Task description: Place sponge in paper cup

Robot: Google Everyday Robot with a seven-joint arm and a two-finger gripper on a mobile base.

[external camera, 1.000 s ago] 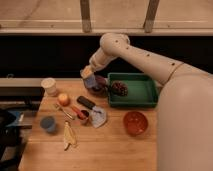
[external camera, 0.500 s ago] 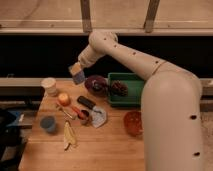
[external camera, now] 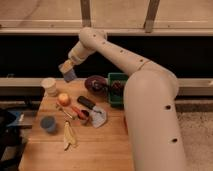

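Observation:
My gripper point(external camera: 67, 70) hangs over the back left of the wooden table point(external camera: 107, 145), shut on the sponge point(external camera: 69, 75), a small blue-grey block that sticks out below the fingers. The sponge is in the air, a little right of and above the paper cup point(external camera: 49, 86). That cream cup stands upright near the table's back left corner. The white arm reaches in from the right and hides the table's right part.
An apple point(external camera: 63, 99) lies just in front of the cup. A dark-blue cup point(external camera: 48, 123), a banana point(external camera: 68, 135), a black object point(external camera: 86, 102), a pale grey wedge point(external camera: 97, 116), a dark bowl point(external camera: 95, 83) and a green bin point(external camera: 116, 86) are also there.
The arm has swung left with the sponge, from above the dark bowl to just beside the paper cup. The table objects have stayed put.

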